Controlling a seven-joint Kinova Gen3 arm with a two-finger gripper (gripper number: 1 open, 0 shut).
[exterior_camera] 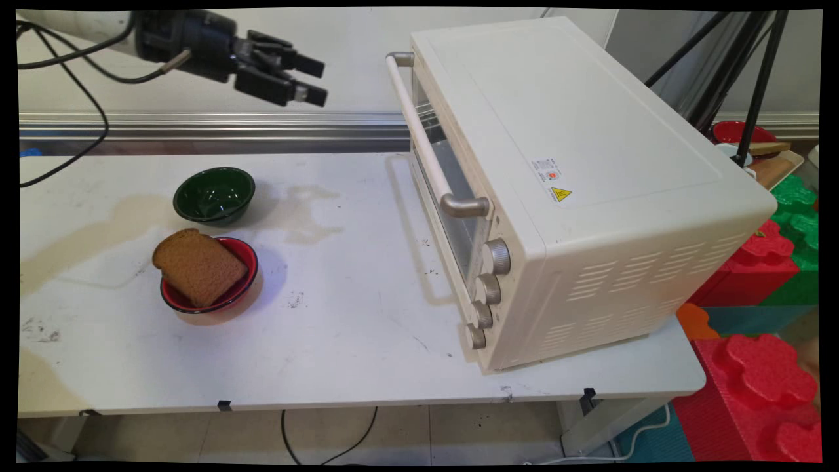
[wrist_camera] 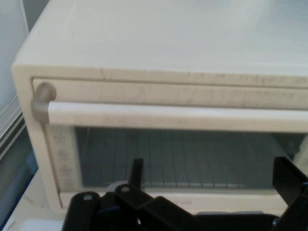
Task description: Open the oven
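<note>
My gripper (exterior_camera: 320,81) hangs open and empty high above the table's back left, pointing right toward a cream toaster oven (exterior_camera: 577,164). Its door is closed, and the long handle (exterior_camera: 426,137) lies a short way from my fingertips. In the hand view the oven (wrist_camera: 159,43) fills the picture, its handle (wrist_camera: 173,115) running across just above my gripper (wrist_camera: 211,171), with the glass door and rack behind it. Below me on the table stand an empty green bowl (exterior_camera: 214,195) and a red bowl (exterior_camera: 246,257) holding a slice of brown bread (exterior_camera: 198,265).
Several knobs (exterior_camera: 488,288) run down the oven's front near the table's (exterior_camera: 341,341) front edge. Red and green foam blocks (exterior_camera: 767,367) pile up off the right end. Black tripod legs (exterior_camera: 754,85) rise behind the oven. Black cables (exterior_camera: 78,85) hang from the arm.
</note>
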